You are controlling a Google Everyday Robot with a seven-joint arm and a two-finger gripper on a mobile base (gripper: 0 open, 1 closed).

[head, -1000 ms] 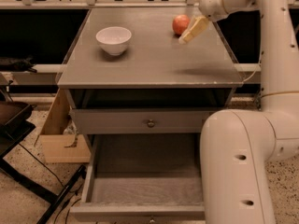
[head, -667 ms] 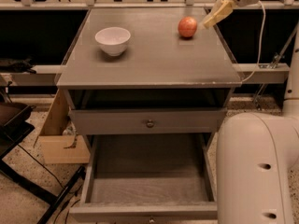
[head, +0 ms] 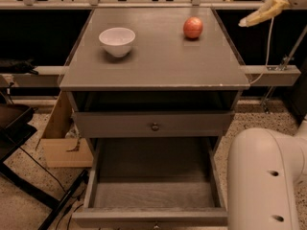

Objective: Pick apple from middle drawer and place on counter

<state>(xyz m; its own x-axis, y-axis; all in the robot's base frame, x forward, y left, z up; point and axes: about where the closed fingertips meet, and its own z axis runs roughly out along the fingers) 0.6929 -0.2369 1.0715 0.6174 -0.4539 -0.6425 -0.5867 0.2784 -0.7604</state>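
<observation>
The red apple rests on the grey counter, at its back right, free of any hold. My gripper is up at the top right, past the counter's right edge and apart from the apple, with nothing in it. The middle drawer stands pulled out below, and its pale wood-grain floor is bare. Above it is a flat shut drawer front with a round knob.
A white bowl stands on the counter's back left. My arm's large white body fills the lower right beside the open drawer. A cardboard box and black frame legs are on the floor at left.
My gripper has left the apple on the counter and drawn back up and to the right, beyond the counter's edge. The apple has stayed where it was set.
</observation>
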